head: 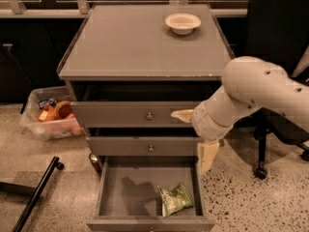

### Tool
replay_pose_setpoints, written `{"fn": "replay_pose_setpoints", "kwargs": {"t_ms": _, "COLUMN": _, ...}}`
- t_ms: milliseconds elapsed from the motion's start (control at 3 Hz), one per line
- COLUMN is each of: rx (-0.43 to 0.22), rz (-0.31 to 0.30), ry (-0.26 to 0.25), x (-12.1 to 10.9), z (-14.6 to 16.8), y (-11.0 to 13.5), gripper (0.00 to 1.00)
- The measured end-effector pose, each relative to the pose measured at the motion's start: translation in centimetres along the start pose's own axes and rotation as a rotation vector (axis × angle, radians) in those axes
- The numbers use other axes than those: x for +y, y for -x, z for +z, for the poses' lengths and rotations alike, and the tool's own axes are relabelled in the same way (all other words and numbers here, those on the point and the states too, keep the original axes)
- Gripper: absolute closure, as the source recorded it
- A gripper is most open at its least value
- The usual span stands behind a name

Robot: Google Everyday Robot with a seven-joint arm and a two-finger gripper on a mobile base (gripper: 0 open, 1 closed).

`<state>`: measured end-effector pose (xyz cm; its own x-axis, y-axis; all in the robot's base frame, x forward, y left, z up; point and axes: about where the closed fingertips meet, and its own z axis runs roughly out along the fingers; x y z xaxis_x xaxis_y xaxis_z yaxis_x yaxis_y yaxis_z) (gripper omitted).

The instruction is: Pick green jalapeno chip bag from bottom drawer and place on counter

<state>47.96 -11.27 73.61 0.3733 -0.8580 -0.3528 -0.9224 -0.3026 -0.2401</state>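
The green jalapeno chip bag [175,199] lies flat in the front right corner of the open bottom drawer [112,191], which is pulled out towards me. The counter [130,42] is the grey top of the cabinet. My gripper [191,140] hangs on the white arm at the cabinet's right front, level with the two upper drawers and above the bag. It is open and empty, with one finger [182,115] pointing left over the top drawer front and the other pointing down beside the bottom drawer's right wall.
A white bowl [182,23] stands at the back right of the counter. A clear bin [50,120] of items sits on the floor to the left. A black office chair [277,71] is to the right. A black bar [36,195] lies on the floor at lower left.
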Motion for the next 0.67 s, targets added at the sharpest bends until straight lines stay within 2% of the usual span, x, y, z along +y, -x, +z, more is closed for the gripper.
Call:
{"fn": "replay_pose_setpoints", "kwargs": {"t_ms": 333, "rx": 0.025, "rz": -0.078, "ry": 0.088, "x": 0.7, "z": 6.4, "y": -2.0, "gripper": 0.0}}
{"fn": "replay_pose_setpoints", "kwargs": {"t_ms": 667, "rx": 0.051, "rz": -0.189, "ry": 0.161, "x": 1.4, "z": 14.2, "y": -5.0, "gripper": 0.0}}
